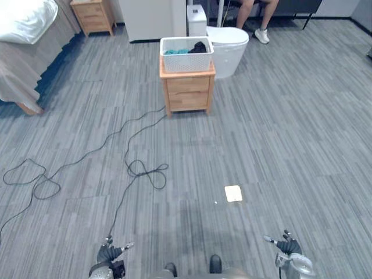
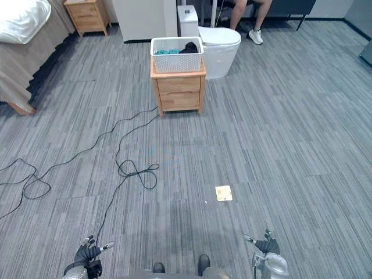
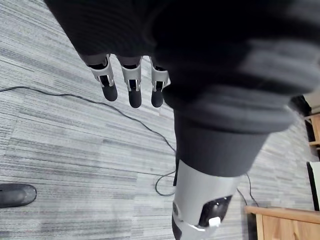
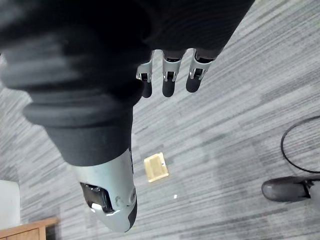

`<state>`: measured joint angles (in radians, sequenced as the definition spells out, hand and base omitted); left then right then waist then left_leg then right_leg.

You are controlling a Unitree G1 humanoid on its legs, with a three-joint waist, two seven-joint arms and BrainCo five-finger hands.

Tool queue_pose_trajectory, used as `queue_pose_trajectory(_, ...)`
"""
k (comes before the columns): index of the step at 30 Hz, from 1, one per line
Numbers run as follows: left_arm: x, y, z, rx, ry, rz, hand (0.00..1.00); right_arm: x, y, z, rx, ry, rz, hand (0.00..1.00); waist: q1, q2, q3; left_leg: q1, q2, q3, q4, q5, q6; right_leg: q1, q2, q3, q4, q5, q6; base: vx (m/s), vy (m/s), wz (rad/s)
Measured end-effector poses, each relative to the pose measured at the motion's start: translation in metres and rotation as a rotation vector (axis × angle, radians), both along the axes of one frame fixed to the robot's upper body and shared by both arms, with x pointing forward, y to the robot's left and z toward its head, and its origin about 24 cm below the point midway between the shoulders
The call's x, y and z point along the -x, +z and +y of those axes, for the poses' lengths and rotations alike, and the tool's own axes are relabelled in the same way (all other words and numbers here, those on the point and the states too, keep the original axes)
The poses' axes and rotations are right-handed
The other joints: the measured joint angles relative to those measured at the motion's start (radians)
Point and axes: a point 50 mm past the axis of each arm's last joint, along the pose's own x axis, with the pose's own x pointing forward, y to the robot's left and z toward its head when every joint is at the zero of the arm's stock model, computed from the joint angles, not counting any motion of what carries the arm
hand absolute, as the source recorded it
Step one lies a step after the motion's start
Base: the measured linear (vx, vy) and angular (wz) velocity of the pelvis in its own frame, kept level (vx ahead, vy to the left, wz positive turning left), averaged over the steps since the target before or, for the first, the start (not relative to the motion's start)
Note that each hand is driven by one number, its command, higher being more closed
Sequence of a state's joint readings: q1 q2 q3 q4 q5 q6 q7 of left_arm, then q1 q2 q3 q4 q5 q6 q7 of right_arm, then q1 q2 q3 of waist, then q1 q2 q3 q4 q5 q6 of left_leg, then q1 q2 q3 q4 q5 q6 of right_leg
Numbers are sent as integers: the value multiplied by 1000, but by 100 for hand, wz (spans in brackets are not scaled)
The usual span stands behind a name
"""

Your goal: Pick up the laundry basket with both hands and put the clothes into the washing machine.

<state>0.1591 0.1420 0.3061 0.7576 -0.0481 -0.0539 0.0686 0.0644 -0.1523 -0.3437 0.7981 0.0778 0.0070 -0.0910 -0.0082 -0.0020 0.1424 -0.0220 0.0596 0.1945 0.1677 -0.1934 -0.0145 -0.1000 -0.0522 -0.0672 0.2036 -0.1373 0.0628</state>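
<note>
Nearest, left hand (image 1: pixel 110 254) and right hand (image 1: pixel 288 247) hang low over the near floor (image 1: pixel 290 128), well apart, fingers straight and relaxed, both empty. White laundry basket (image 1: pixel 186 63) sits on a wooden two-drawer nightstand (image 1: pixel 187 93), covering most of its top, far ahead of both hands. Teal clothes (image 1: pixel 175 51) lie in its left part, dark clothes (image 1: pixel 199 47) in its right. White round-lidded toilet (image 1: pixel 229 49) stands just behind the nightstand's right corner, a person's legs (image 1: pixel 256 14) beyond. Tan plate (image 1: pixel 233 193) on floor between nightstand and right hand. Bed (image 1: pixel 23 35) far left.
</note>
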Motion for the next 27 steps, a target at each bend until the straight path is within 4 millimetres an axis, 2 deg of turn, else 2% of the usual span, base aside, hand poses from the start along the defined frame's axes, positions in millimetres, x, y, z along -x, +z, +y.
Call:
queue_pose_trajectory(1,-3,2,-1,-3,-8,-12,0,-3,1,2,-4,1,-8,0,6,-8,12,-4,-14,4,42,-35,10,-37,-24,11,106,-55,19,80,133,-18)
queue_pose_trajectory(3,-7,2,-5,0,-28,-20,0,-5,0,5,-10,13,-9,0,13,-12,31,5,-29,8,73,-86,26,-109,-57,-3,291,-69,28,96,148,-16)
queue_pose_trajectory(4,-11,4,-6,-2,-43,-29,0,-9,0,10,-18,21,-16,0,14,-13,47,31,-36,5,83,-112,50,-193,-80,-25,461,-74,55,187,136,-10)
queue_pose_trajectory(5,-14,5,-6,-11,-52,-33,0,-9,-1,14,-23,41,-12,0,12,-18,62,57,-39,5,84,-128,55,-234,-86,-42,541,-93,54,298,136,-13)
queue_pose_trajectory(6,-15,6,-5,-19,-55,-32,0,-11,-1,17,-27,55,-11,0,10,-7,72,85,-35,5,77,-147,54,-278,-87,-70,547,-115,33,297,84,-11)
queue_pose_trajectory(7,-17,7,-4,-22,-55,-37,0,-13,-1,17,-24,62,-14,0,6,-7,76,101,-28,8,71,-144,48,-295,-82,-92,523,-116,31,348,37,2)
queue_pose_trajectory(8,-23,9,-3,-28,-59,-54,0,-19,2,18,-16,84,-25,0,-9,-10,89,141,-15,7,40,-144,47,-319,-61,-130,434,-106,19,418,-6,18)
queue_pose_trajectory(9,-31,12,-4,-30,-64,-74,0,-25,4,17,-10,92,-38,0,-20,-5,96,178,-1,-3,0,-135,32,-341,-25,-158,297,-60,-1,450,-28,26)
queue_pose_trajectory(10,-36,14,-4,-33,-67,-85,0,-27,6,17,-5,97,-43,0,-29,-5,100,195,7,-6,-19,-130,22,-344,-9,-163,214,-20,-6,520,-54,36)
queue_pose_trajectory(11,-40,16,-3,-37,-66,-97,0,-28,7,16,0,100,-46,0,-40,-13,105,216,10,-19,-37,-123,11,-340,12,-164,73,57,-11,584,-87,65)
queue_pose_trajectory(12,-50,19,-7,-29,-79,-122,0,-23,7,10,15,96,-34,0,-54,-33,102,251,7,-57,-60,-124,-21,-319,19,-144,-31,256,-51,712,-132,75)
queue_pose_trajectory(13,-55,20,-13,-12,-80,-137,0,-24,9,5,29,90,-35,0,-64,-12,106,259,31,-72,-60,-122,-45,-324,33,-161,9,265,-142,592,-128,58)
queue_pose_trajectory(14,-58,20,-15,-2,-84,-146,0,-29,12,3,34,86,-53,0,-65,4,110,256,45,-71,-50,-107,-71,-338,35,-170,55,238,-149,554,-153,22)
queue_pose_trajectory(15,-60,20,-18,15,-88,-157,0,-34,16,4,40,84,-78,0,-63,11,114,249,47,-72,-1,-69,-133,-358,24,-176,155,153,-163,549,-176,13)
queue_pose_trajectory(16,-58,19,-21,40,-68,-163,0,-34,16,5,41,90,-83,0,-64,18,114,230,57,-70,115,-19,-182,-331,18,-180,209,81,-160,569,-197,18)
queue_pose_trajectory(17,-58,19,-24,54,-57,-170,0,-33,17,6,42,95,-85,0,-62,25,118,207,68,-70,211,13,-201,-295,21,-184,212,53,-159,605,-211,21)
queue_pose_trajectory(18,-55,18,-28,73,-46,-181,0,-34,18,8,43,107,-99,0,-60,32,122,145,97,-70,405,88,-219,-231,27,-184,193,27,-163,707,-207,0)
queue_pose_trajectory(19,-49,19,-31,79,-42,-196,0,-41,24,16,39,135,-138,0,-48,45,125,18,162,-49,738,78,-213,-121,62,-175,134,10,-169,579,-159,-19)
queue_pose_trajectory(20,-48,20,-31,79,-39,-201,0,-44,26,20,36,146,-154,0,-38,46,125,-25,186,-31,837,67,-194,-82,76,-163,109,8,-172,621,-113,-52)
queue_pose_trajectory(21,-47,22,-32,82,-31,-215,0,-48,28,26,26,155,-179,0,-14,43,127,-102,223,11,953,43,-154,-6,93,-137,63,4,-177,385,-40,-49)
queue_pose_trajectory(22,-48,23,-32,85,-28,-225,0,-50,30,28,23,154,-190,0,-2,41,128,-138,231,25,974,27,-126,31,98,-125,36,2,-181,559,-36,-57)
queue_pose_trajectory(24,-46,26,-32,84,-21,-247,0,-54,33,32,14,155,-215,0,27,38,130,-266,241,85,901,-12,-61,143,101,-69,-59,-11,-167,419,45,-58)
queue_pose_trajectory(25,-44,26,-31,82,-16,-244,0,-54,32,33,10,153,-213,0,31,30,134,-292,234,94,847,-19,-49,165,97,-55,-79,-14,-162,418,114,-62)
queue_pose_trajectory(26,-39,24,-27,78,2,-233,0,-57,32,34,4,154,-216,0,45,28,137,-327,208,106,699,-23,-43,204,79,-30,-103,-27,-140,441,152,-63)
queue_pose_trajectory(27,-36,23,-26,79,21,-227,0,-56,30,33,1,144,-202,0,50,8,143,-330,159,103,473,-9,-57,229,47,-8,-106,-44,-115,443,165,-60)
